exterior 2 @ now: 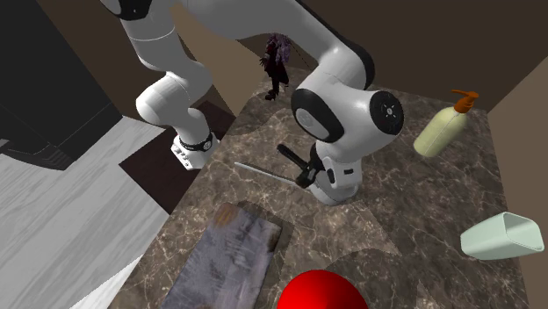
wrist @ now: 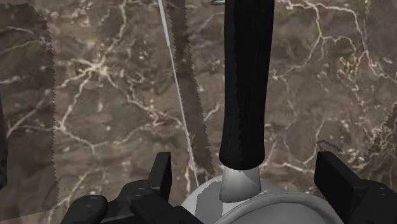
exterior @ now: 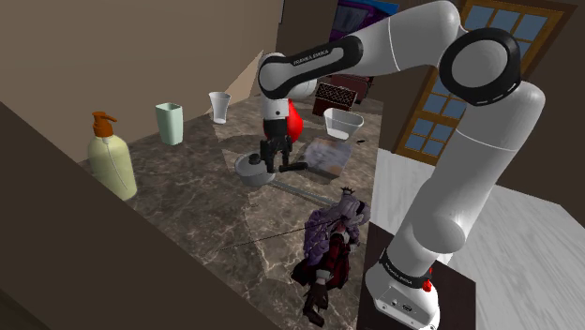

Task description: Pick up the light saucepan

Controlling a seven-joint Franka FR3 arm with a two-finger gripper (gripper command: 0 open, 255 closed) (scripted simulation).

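Open and pointing down, the black two-fingered hand [wrist: 243, 167] sits low over a dark marble worktop [wrist: 95, 95]. In the wrist view we see its fingers [wrist: 160, 181] standing well apart on either side of a black handle [wrist: 245, 83]. Neither finger touches the handle. The hand straddles it close to where it joins the pale round body of the saucepan [exterior: 249, 169].

In the shoulder view, the saucepan is a small grey pan resting on the worktop near the middle. Its dark handle points toward that view's right, and the white arm bends down over it from above.

Most other things stand well away from the pan. A soap bottle [exterior: 111, 159] with an orange pump and a pale green cup [exterior: 170, 123] are toward that view's left. A red round thing [exterior: 294, 117] and a white tub [exterior: 342, 122] lie behind the arm. A dark doll [exterior: 333, 239] lies nearer the stand.

We judge the task to be about midway. The approach looks done, with the hand lined up and the handle inside its open fingers. Nothing is gripped, and the pan is not yet off the worktop. What seems left is to close the fingers on the handle and raise the pan. Because the grip would be on the handle close to the body, the pan is less likely to tip down as it lifts.
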